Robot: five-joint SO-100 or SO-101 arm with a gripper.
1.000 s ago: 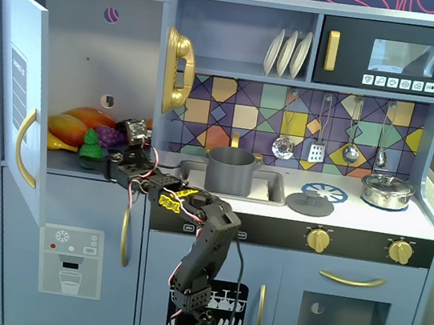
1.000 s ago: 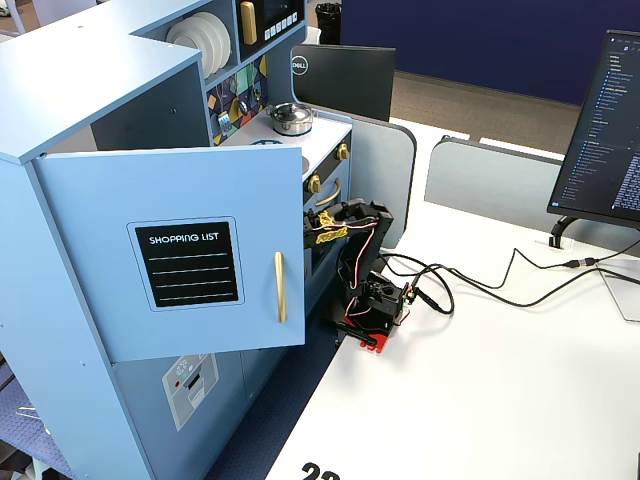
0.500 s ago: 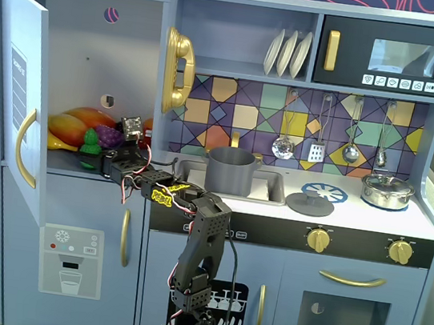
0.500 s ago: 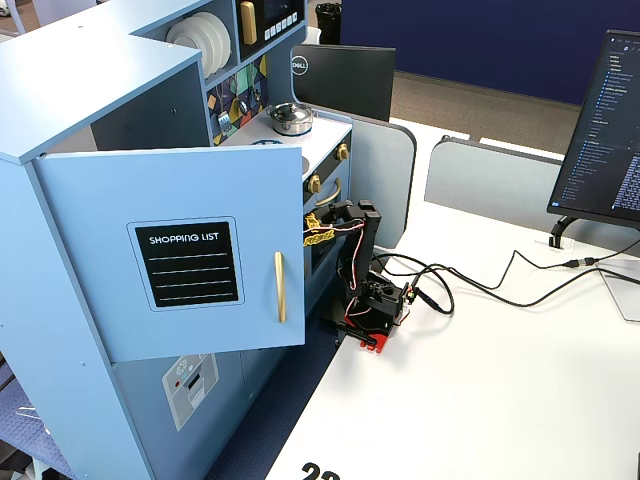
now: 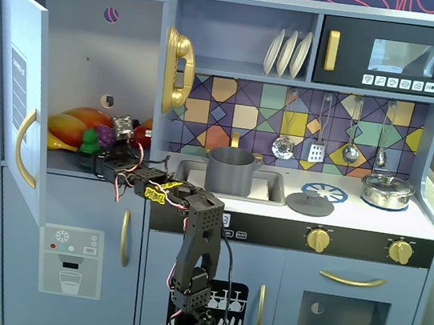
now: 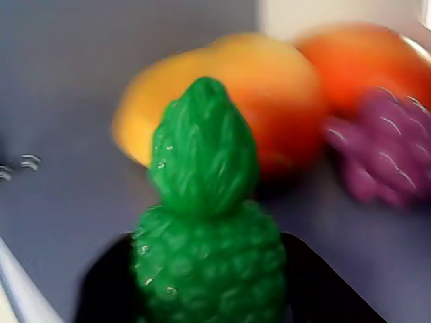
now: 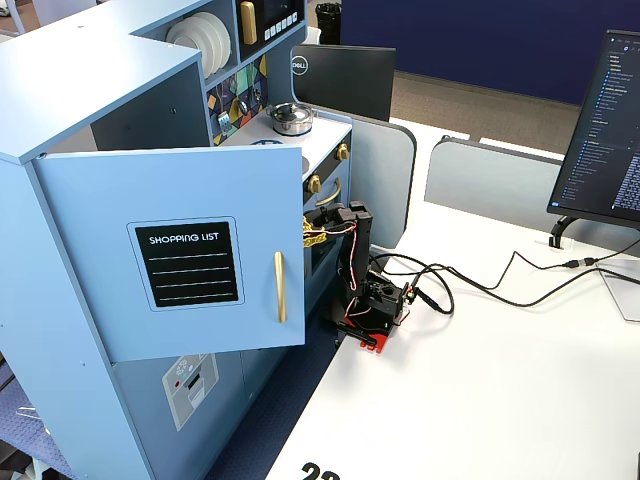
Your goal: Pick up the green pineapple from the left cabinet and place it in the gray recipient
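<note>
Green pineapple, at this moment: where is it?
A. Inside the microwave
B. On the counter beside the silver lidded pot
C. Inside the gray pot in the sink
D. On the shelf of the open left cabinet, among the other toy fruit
D: the green pineapple stands on the left cabinet shelf beside the purple grapes and mango, with the gripper reaching in at it; the gray pot shows no fruit.

One fixed camera faces the left cabinet (image 5: pixel 91 80) head-on from in front of the toy kitchen, far enough back to take in the whole front. Another stands off to the cabinet's door side, higher up and farther away, looking at the outside of its open door (image 7: pixel 180 250). Both show my arm. My wrist camera sits inside that cabinet, very close to the green pineapple (image 6: pixel 205 249).
</note>
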